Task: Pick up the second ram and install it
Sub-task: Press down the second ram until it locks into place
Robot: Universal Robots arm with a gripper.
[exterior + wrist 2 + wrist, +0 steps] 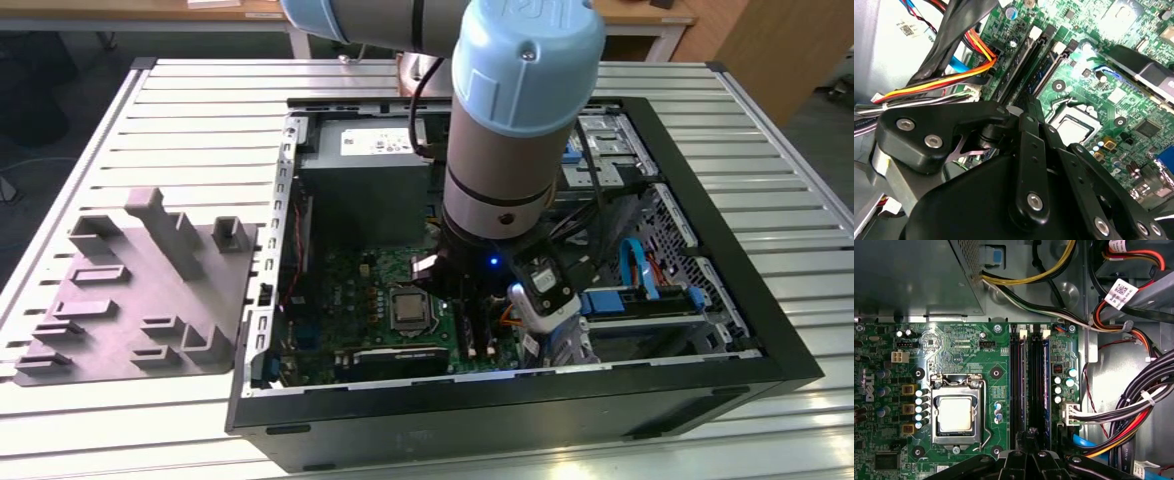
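Down inside the open computer case [694, 370], the arm has its gripper [474, 300] lowered right over the motherboard [350, 290], just above the memory slots. From the first wrist view the gripper [1030, 432] sits at the near end of the long black slots [1014, 385], with its black linkage crowding the edge of the picture. Two sticks appear to stand in those slots already — one with a dark blue edge [1046, 385] on the side nearer the cable bundle, which looks like the second ram, and another beside it [1026, 385]. The gripper's tips are directly over that row, but whether they are clamped on the stick or clear of it, I cannot tell; the linkage hides them. In the second wrist view the black finger links [1026, 150] fill the foreground, and beyond them run the slots [1024, 65] and the processor socket [1074, 127]. Orange and yellow cables [954, 77] sweep past alongside. Out on the slatted table [200, 130], at the exterior view's left, the gray moulded tray [134, 290] lies right beside the case.
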